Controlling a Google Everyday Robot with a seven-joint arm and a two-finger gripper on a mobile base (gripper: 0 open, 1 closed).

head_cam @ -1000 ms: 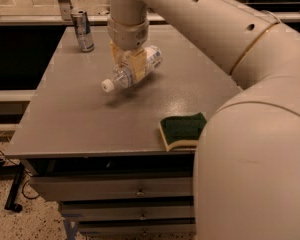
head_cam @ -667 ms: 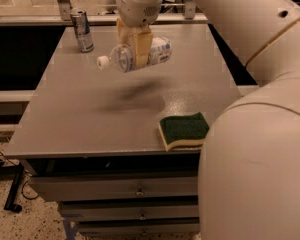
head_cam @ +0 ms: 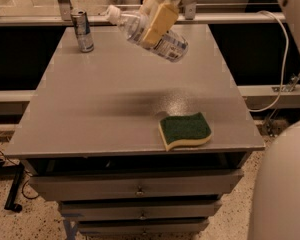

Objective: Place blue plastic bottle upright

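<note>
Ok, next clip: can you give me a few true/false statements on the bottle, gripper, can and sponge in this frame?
1. The gripper holds the blue plastic bottle in the air above the table. True.
2. The bottle is upright with its cap on top. False: it is tilted, with the cap end higher and pointing to the picture's left.
3. The silver can lies on its side. False: it stands upright near the table's far left corner.
4. The sponge lies green side up near the table's front edge, toward the right. True.
</note>
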